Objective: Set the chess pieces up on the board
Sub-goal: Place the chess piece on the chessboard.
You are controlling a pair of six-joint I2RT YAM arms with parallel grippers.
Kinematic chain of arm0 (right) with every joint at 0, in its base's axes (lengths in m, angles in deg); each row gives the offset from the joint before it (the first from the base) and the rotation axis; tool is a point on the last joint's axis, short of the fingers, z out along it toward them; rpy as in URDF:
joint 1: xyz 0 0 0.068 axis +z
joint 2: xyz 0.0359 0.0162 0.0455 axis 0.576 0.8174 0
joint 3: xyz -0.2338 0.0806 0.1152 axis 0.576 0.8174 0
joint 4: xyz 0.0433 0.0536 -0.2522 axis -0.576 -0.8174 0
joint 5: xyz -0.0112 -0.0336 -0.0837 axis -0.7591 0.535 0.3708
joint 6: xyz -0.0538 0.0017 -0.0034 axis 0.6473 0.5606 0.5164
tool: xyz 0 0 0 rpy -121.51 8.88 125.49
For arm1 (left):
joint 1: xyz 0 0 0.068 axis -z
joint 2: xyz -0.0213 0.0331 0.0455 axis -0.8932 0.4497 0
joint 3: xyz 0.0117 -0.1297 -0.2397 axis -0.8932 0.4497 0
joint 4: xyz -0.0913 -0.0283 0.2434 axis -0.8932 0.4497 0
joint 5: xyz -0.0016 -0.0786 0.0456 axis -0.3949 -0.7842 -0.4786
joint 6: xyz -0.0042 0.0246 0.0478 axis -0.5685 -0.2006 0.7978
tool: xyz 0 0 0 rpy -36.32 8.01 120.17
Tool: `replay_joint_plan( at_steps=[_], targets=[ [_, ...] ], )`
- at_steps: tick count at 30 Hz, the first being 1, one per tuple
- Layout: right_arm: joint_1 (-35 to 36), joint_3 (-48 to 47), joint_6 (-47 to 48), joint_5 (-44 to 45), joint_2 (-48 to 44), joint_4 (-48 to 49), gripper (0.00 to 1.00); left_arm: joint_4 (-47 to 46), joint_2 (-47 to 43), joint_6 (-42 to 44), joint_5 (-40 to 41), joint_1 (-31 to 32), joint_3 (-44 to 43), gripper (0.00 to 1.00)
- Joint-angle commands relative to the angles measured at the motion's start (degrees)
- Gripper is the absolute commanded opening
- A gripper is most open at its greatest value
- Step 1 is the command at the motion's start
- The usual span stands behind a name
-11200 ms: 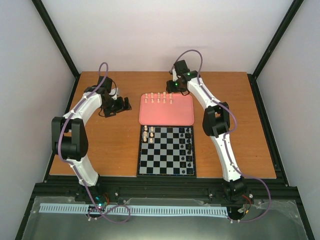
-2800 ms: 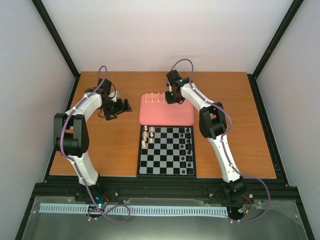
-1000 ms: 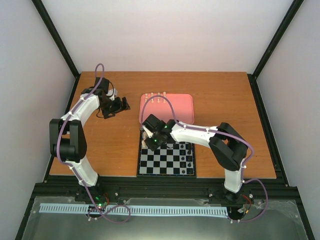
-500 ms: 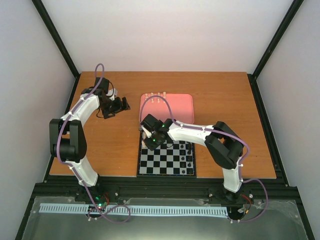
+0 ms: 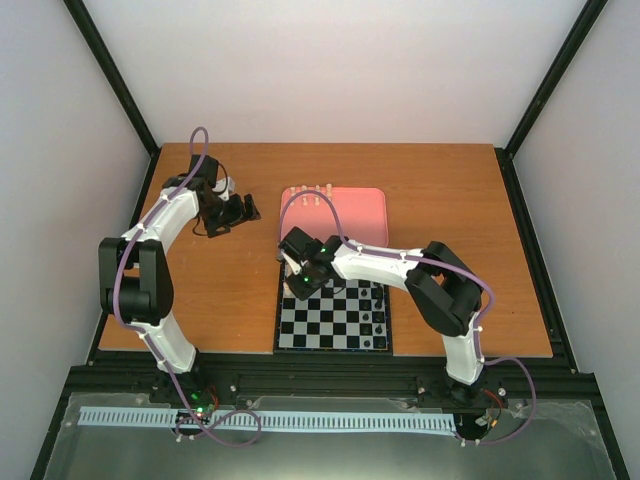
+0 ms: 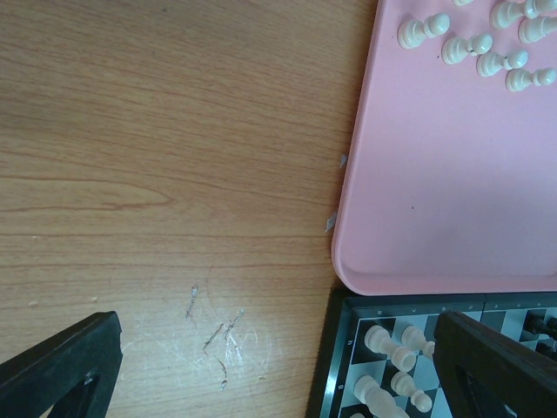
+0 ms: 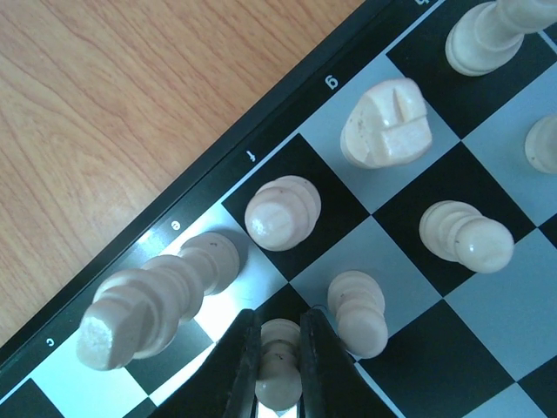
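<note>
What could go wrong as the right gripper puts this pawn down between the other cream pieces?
1. The right gripper holds the pawn in a tight gap. Opening its fingers could knock the tall piece or the neighbouring pawn.
2. I cannot tell whether the held pawn touches the board yet. If released too high, it might topple into them.

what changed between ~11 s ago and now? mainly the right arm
The right gripper dropped onto the pink tray, took a pale pawn, then swung to the board's far-left corner. It is shut on the pawn, low among the placed pale pieces. The tray's row of pieces is thinner. The left gripper stayed open beside the tray; the black pieces are unmoved.
</note>
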Motion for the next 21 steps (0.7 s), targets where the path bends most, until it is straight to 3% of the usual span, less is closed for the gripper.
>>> replay_joint_plan(
  at_steps=[1, 21],
  targets=[
    [-0.1, -1.1, -0.7, 1.7, 0.9, -1.2, 0.09, -0.8, -1.6, 0.7, -0.3, -0.4, -0.4, 1.0],
    [-0.1, 0.7, -0.1, 1.3, -1.9, -1.2, 0.17, -0.7, -1.4, 0.8, 0.0, -0.4, -0.3, 1.0]
  ],
)
